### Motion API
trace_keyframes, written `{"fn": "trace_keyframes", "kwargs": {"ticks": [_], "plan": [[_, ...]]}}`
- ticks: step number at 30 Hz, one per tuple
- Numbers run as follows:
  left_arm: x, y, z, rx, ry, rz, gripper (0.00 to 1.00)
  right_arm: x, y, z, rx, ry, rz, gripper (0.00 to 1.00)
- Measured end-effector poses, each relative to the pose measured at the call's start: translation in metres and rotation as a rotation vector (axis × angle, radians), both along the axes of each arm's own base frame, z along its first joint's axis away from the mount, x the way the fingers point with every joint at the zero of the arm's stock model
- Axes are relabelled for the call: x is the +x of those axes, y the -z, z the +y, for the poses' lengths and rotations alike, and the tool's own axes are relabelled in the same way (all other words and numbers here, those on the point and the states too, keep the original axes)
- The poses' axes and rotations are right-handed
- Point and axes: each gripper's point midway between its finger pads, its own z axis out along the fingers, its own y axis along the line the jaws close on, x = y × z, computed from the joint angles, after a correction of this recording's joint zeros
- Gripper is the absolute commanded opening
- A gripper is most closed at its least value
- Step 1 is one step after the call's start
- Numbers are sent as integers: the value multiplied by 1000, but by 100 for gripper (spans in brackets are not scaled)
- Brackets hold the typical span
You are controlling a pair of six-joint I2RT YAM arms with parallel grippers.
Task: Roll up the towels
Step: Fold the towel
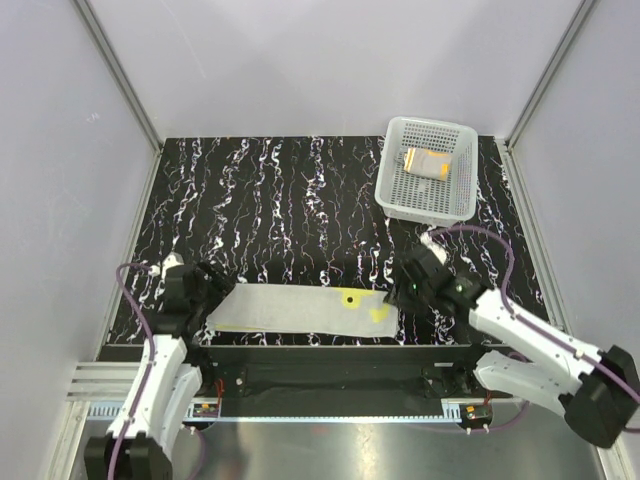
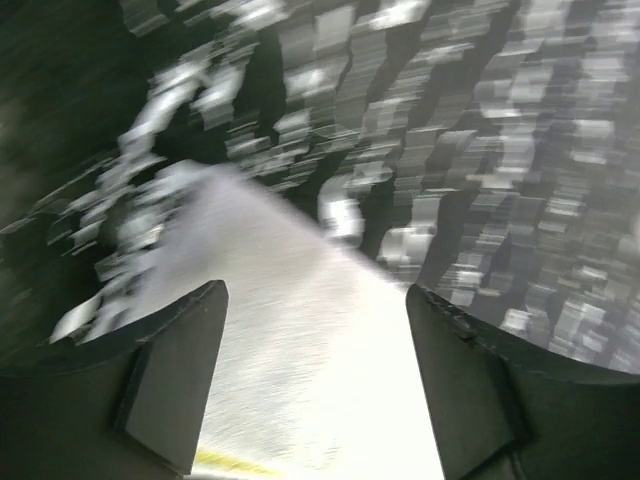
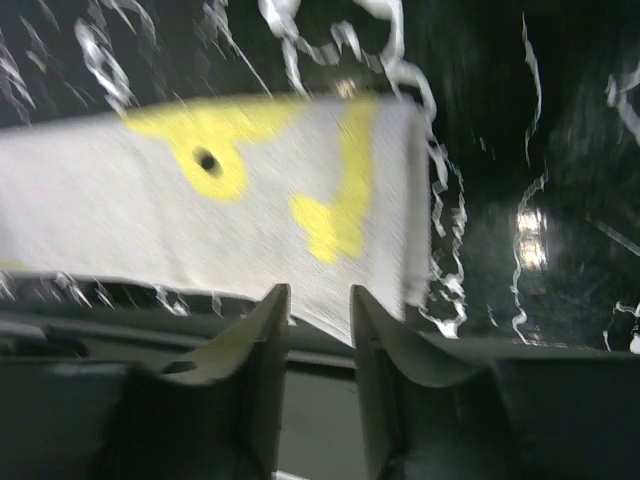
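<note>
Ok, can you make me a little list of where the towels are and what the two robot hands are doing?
Yellow towel: lying flat, grey-white side up, along the near edge of the table
Orange towel: bundled up inside the basket, far right
Left gripper: open, over the yellow towel's left end
Right gripper: jaws a little apart, at the yellow towel's right end
Rolling: yellow towel not yet rolled

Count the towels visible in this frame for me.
2. The flat towel lies spread along the table's near edge, pale side up with yellow patches. The orange towel sits bundled in the white basket at far right. Nothing appears hidden.
</note>
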Motion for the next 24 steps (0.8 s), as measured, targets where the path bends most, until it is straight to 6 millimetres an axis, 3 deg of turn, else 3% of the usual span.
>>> {"fn": "trace_keyframes", "kwargs": {"ticks": [2, 4, 6, 12, 18, 24], "plan": [[-7, 15, 7, 20, -39, 93, 83, 21, -20, 2, -52, 18, -41, 74], [-12, 26, 12, 36, -67, 172, 83, 42, -35, 6, -99, 29, -86, 80], [-8, 25, 14, 47, -75, 194, 83, 52, -36, 6, -139, 32, -96, 83], [1, 28, 16, 55, -80, 210, 81, 48, 21, -5, -293, 12, 40, 82], [1, 28, 16, 60, -75, 208, 77, 34, 64, -17, -342, 8, 137, 71], [11, 30, 15, 64, -57, 223, 73, 42, 64, -4, -273, -1, 95, 30]]}}
